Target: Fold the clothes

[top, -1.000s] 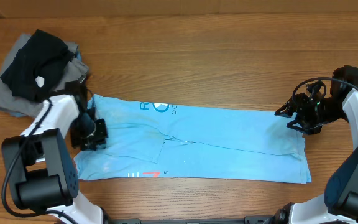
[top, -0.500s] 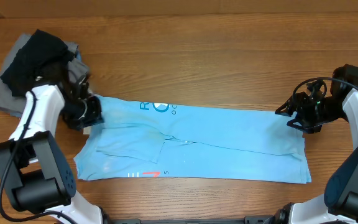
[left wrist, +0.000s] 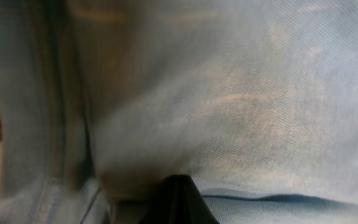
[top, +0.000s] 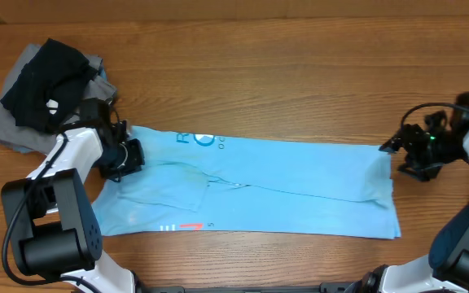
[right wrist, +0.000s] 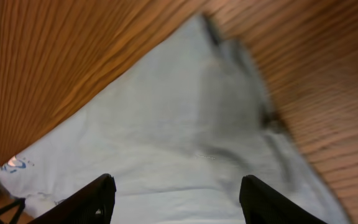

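While the right gripper (right wrist: 178, 180) hangs wide by the T-shirt (top: 283, 175), the left gripper (top: 124, 159) sits on it, gap unclear

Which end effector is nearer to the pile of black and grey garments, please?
Left. The left end effector rests on the light blue T-shirt just beside the pile; the right end effector is at the shirt's opposite end.

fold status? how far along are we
Done: T-shirt lies folded lengthwise into a long strip. In hand: left gripper sits on its left end, grip unclear; right gripper hangs open at the right end. Left: cross-folds of the strip, plus the black and grey pile top left.
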You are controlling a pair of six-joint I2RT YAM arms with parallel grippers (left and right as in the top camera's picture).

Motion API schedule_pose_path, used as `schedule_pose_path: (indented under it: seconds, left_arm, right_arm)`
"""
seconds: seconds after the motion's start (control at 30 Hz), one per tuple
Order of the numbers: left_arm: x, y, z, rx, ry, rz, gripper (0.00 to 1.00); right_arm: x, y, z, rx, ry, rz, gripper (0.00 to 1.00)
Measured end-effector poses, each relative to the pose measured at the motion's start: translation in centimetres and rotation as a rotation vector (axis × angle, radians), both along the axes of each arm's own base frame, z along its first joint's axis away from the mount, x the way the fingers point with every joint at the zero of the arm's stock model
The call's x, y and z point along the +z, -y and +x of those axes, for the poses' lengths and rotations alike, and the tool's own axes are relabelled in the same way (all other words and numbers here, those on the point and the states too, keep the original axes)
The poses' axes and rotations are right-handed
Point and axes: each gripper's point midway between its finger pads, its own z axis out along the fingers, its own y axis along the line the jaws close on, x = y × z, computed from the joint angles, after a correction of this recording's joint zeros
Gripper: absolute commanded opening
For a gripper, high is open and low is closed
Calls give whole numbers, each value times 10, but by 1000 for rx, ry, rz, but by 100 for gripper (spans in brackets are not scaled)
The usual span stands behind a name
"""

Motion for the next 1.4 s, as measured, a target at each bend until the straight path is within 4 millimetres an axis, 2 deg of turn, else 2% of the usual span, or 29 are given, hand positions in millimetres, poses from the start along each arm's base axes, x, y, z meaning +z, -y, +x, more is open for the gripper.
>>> schedule_pose_path:
  seconds: [0.17,0.23,0.37,0.43,0.5,0.53,0.6,0.7,0.8,1.0,1.23,1.3,1.33,1.4]
  left_arm:
    - [0,-26,4,97,24,16,4]
    - [1,-30,4,113,27,16,4]
    - [1,-31,4,118,26,18,4]
    - [1,-31,4,121,25,17,5]
    - [1,-31,3,122,25,17,5]
    - [1,-31,3,122,25,17,5]
    - [0,-31,3,122,22,16,5]
    - [0,-31,3,122,22,16,5]
    - [0,-31,3,121,22,16,5]
    - [0,-31,3,121,21,16,5]
    - [0,-31,3,121,21,16,6]
    - [0,-31,3,121,21,16,6]
    - [0,-31,3,121,21,16,6]
    - [0,-31,3,121,21,16,6]
  right_arm:
    - [-2,4,-11,-14,-38,6,35]
    - [-7,-2,-12,10,-42,4,22]
    - [-27,-23,-15,55,-54,5,10]
    - [-40,-37,-26,64,-95,21,11]
    - [-52,-49,-44,58,-164,48,31]
    - [-56,-52,-52,54,-189,55,34]
    - [-61,-53,-60,50,-213,60,39]
    - [-60,-51,-62,39,-222,61,46]
    - [-58,-48,-72,25,-265,68,50]
    - [-54,-48,-91,14,-350,72,51]
    - [-65,-47,-79,-46,-301,68,50]
    - [-74,-50,-82,-75,-302,78,43]
    - [-78,-52,-85,-88,-309,84,31]
    - [-84,-55,-90,-115,-327,93,25]
